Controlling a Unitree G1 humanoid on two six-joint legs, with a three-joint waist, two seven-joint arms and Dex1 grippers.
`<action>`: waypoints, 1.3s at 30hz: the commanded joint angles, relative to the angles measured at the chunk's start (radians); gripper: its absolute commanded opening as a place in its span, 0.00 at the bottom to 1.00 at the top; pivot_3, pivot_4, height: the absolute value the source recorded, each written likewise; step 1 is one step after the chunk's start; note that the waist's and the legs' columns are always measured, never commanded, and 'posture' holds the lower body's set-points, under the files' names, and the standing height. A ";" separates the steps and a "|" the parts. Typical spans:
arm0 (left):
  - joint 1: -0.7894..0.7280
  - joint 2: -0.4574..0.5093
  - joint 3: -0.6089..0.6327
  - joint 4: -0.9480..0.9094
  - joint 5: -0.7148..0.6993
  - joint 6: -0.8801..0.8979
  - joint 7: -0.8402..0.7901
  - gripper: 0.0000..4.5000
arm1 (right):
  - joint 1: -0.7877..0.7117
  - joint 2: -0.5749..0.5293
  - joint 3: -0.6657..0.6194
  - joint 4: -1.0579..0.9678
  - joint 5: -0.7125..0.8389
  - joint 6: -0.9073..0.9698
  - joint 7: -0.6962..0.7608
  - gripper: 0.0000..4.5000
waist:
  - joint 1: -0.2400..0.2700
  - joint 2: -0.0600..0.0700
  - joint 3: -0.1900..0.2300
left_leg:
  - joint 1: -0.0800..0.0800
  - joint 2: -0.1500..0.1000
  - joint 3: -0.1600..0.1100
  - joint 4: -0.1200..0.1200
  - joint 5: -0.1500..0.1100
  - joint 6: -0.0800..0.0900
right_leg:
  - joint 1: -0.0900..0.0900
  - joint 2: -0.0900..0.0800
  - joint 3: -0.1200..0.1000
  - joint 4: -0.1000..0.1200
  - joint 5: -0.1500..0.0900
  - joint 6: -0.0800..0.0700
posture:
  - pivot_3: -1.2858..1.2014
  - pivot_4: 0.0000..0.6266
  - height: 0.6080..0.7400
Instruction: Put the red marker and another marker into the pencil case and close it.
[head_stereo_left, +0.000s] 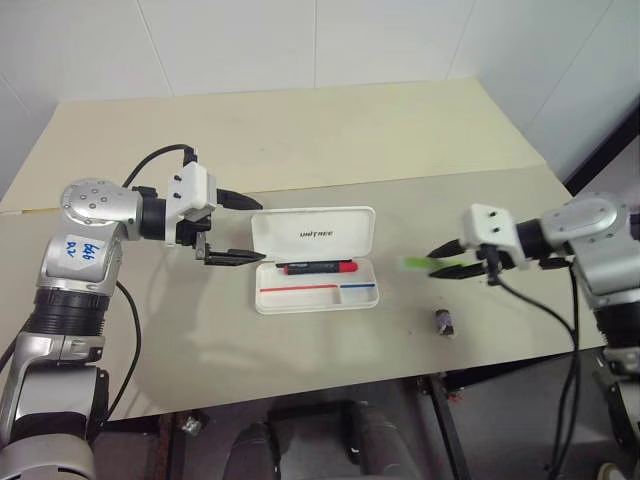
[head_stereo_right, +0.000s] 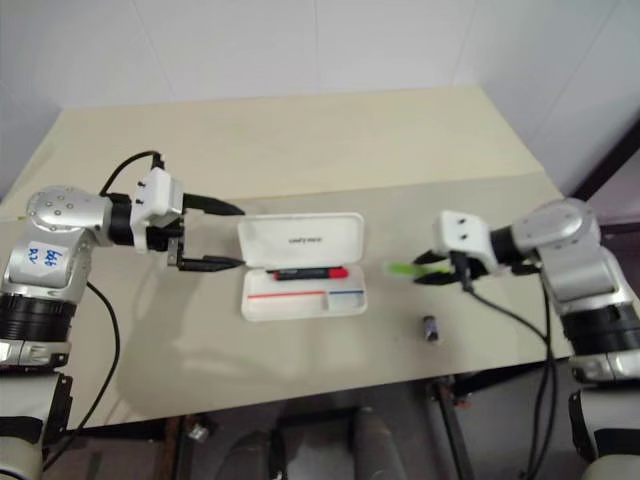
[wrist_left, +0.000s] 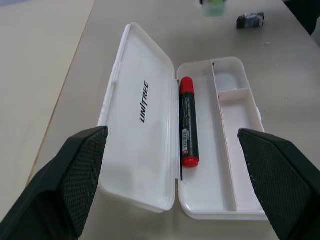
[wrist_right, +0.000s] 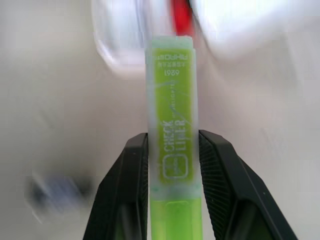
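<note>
I see my right gripper (head_stereo_left: 447, 259) clamping the green marker (wrist_right: 172, 150) right of the open pencil case (head_stereo_left: 315, 236); red marker (head_stereo_left: 318, 267) inside; left gripper (head_stereo_left: 240, 228) spread wide.

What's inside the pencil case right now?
The open pencil case holds only the red marker, lying along the hinge. Its narrow divided compartments look empty; nothing there is covered.

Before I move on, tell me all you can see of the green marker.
The green marker is a slim, translucent light-green highlighter with white printing, including "CHECK LINER", on its flat barrel. The right gripper has its jaws shut on it, held above the table, tip toward the open pencil case. Nothing else touches it.
</note>
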 joint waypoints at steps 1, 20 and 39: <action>-0.010 0.005 -0.008 0.016 0.018 -0.044 -0.017 1.00 | 0.012 0.030 0.016 -0.167 0.034 0.149 -0.080 0.24 | 0.002 0.000 0.000 | 0.000 0.000 0.000 0.000 0.000 0.001 | 0.000 0.000 0.000 -0.001 -0.002 -0.005 | 0.52 0.24 1.00; 0.132 0.050 0.038 -0.053 0.017 -0.050 0.013 1.00 | -0.215 0.342 0.384 -0.109 -0.052 0.320 -0.246 0.24 | 0.022 -0.002 -0.001 | -0.006 0.000 0.002 -0.003 -0.001 0.001 | -0.009 0.000 -0.001 0.002 0.000 -0.003 | 0.52 0.24 1.00; 0.174 0.062 0.066 -0.116 0.007 -0.017 0.063 1.00 | -0.277 0.419 0.429 0.058 -0.128 0.252 -0.259 0.41 | 0.023 -0.003 -0.002 | -0.006 0.001 0.002 -0.004 -0.001 0.001 | -0.009 0.000 -0.001 0.001 0.001 -0.003 | 0.52 0.24 1.00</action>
